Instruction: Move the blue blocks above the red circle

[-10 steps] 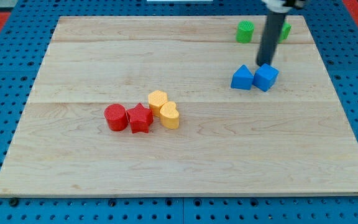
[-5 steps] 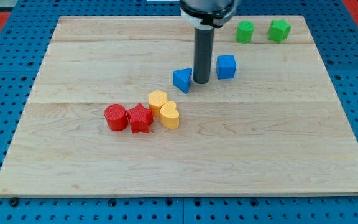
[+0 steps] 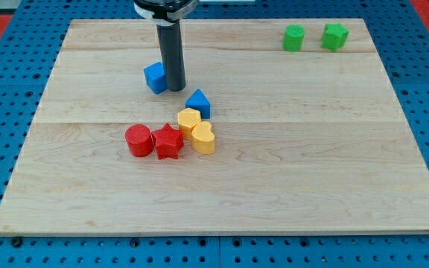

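Note:
My tip [image 3: 176, 88] rests on the board right beside a blue cube [image 3: 155, 77], touching its right side. A blue triangular block [image 3: 197, 103] lies just below and right of the tip, against the top of a yellow hexagon [image 3: 189, 120]. The red circle [image 3: 138, 140] sits lower left of the tip, with a red star [image 3: 167, 141] touching its right side. The blue cube is above and slightly right of the red circle.
A yellow heart [image 3: 203, 138] lies right of the red star. Two green blocks [image 3: 294, 37] [image 3: 334, 36] stand near the view's top right on the wooden board [image 3: 311, 171].
My tip has swept left across the board. The blue cube moved left with it, and the blue triangular block slid left and down to the yellow hexagon.

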`<state>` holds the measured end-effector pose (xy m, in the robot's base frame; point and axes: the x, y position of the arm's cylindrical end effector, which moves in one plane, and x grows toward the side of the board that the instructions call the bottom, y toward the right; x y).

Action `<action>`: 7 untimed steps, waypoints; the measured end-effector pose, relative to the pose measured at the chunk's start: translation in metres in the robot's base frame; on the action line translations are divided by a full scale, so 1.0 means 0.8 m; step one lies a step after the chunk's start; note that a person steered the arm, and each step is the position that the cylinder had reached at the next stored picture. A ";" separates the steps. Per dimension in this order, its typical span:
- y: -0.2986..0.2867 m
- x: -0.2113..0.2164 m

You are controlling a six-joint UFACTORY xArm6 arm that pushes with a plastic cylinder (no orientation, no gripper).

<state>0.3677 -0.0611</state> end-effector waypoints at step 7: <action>-0.046 -0.061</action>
